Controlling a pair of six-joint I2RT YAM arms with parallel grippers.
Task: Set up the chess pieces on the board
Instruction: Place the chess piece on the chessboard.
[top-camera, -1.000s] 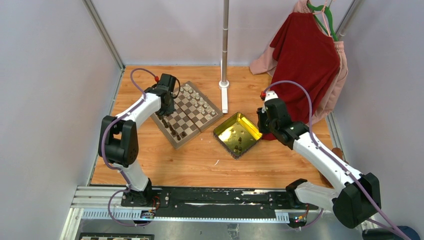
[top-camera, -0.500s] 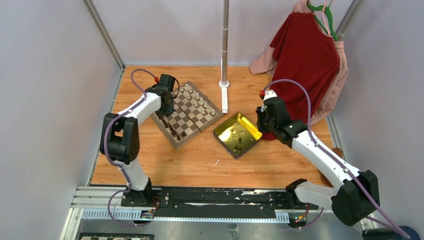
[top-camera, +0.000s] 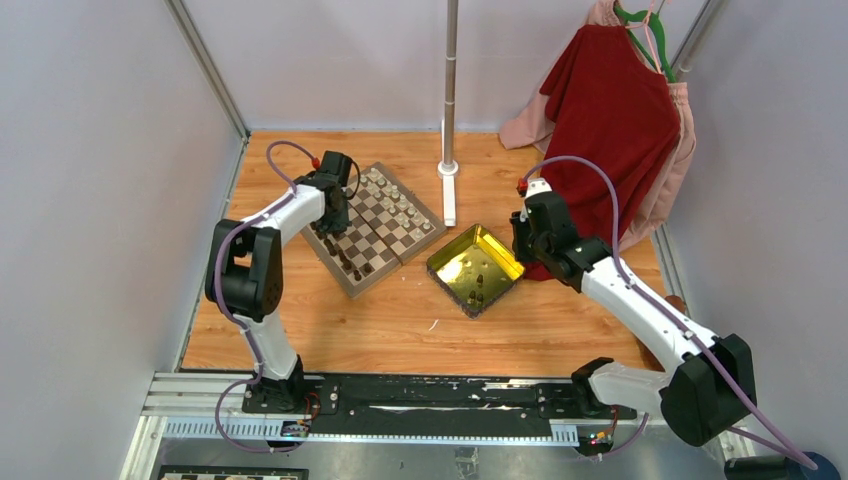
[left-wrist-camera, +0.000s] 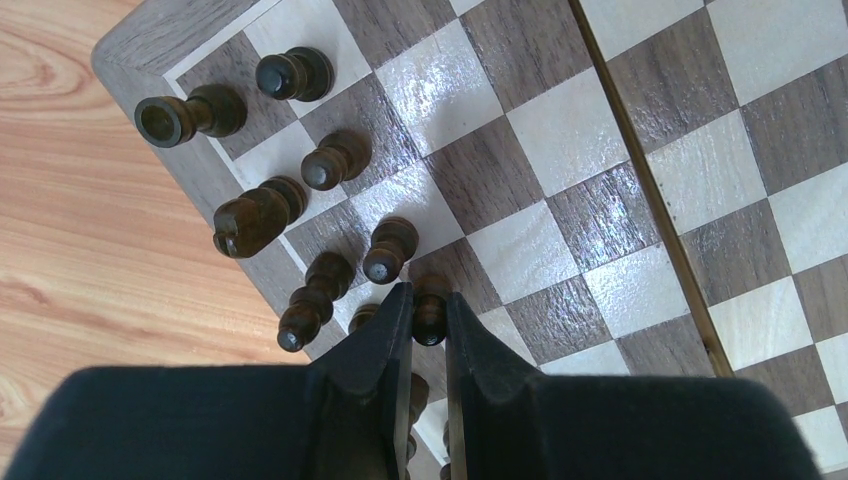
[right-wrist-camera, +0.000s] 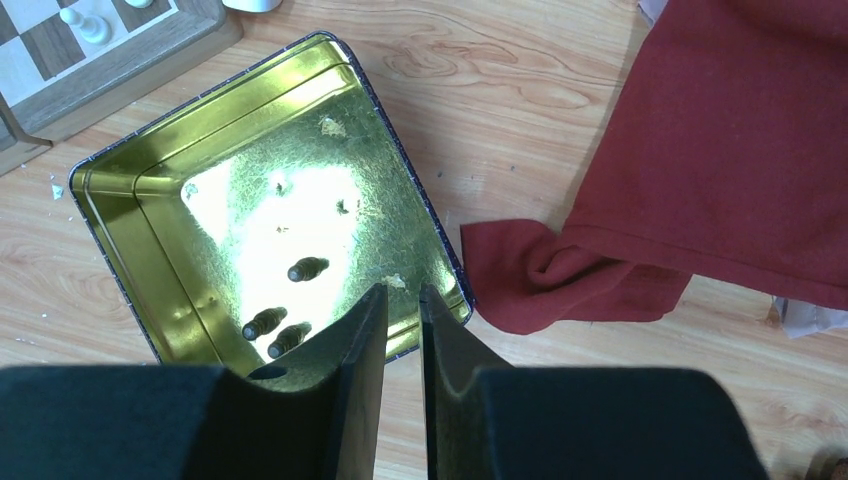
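Your left end effector (left-wrist-camera: 428, 335) is clenched on a small dark brown turned chess piece (left-wrist-camera: 431, 305) at lower centre, its long axis along the fingers, pointing down at the checkered wooden board (left-wrist-camera: 600, 200). Your right end effector (right-wrist-camera: 400, 335), all but closed on nothing, hovers over the lower rim of the shiny yellow square tray (right-wrist-camera: 130, 230), and three loose dark pieces (right-wrist-camera: 305, 269) stand upright just up-left of it

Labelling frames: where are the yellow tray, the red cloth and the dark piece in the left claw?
yellow tray (right-wrist-camera: 125, 240), right wrist view, left wall.
red cloth (right-wrist-camera: 740, 150), right wrist view, middle.
dark piece (left-wrist-camera: 431, 315), left wrist view, its body.
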